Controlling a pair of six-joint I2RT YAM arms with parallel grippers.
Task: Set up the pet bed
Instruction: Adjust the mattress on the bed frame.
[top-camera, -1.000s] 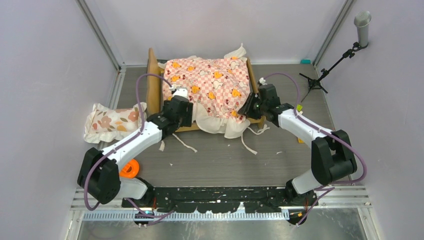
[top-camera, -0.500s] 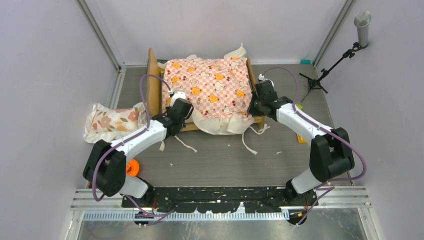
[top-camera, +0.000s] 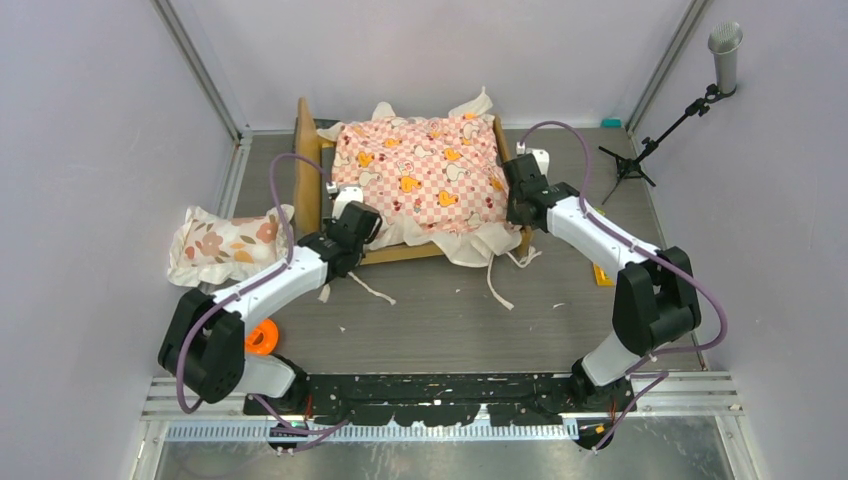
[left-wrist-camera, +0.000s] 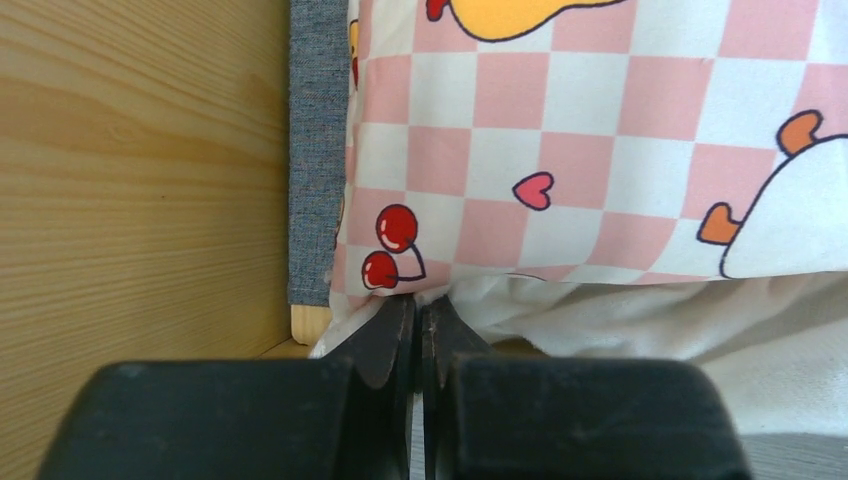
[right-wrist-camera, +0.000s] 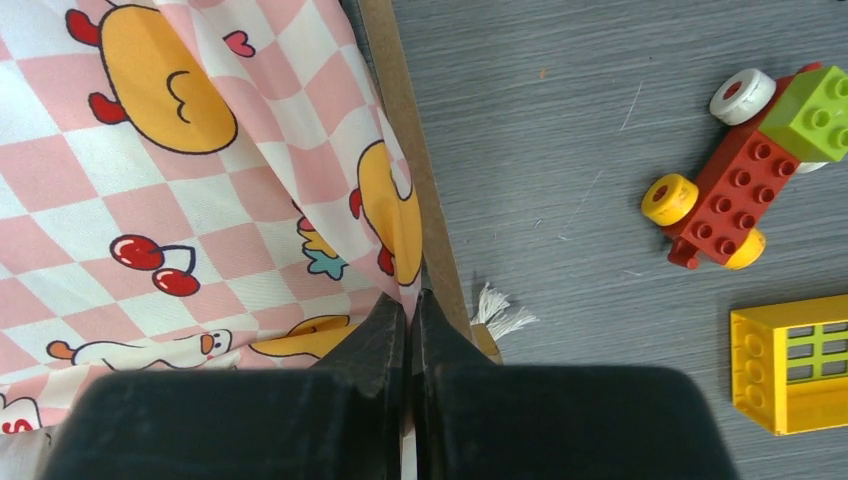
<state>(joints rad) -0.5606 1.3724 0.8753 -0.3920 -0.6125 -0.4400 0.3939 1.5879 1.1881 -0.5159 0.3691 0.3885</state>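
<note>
Pale lilac walls (top-camera: 90, 120) rise behind and beside the right pincer (top-camera: 512, 214); a grey wood-grain table (top-camera: 440, 310) lies under it, a standing microphone (top-camera: 725, 58) to its right.

Matt wooden pet bed (top-camera: 305, 160), cloth sheet (top-camera: 420, 180)

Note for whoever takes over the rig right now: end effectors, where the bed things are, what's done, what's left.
Left end effector: shut on the sheet at its near corner.
Right end effector: shut on the sheet's edge at the bed side rail.
Done: sheet spread over the bed.
Left: pillow, lying on the table beside the bed, probably goes on it.
</note>
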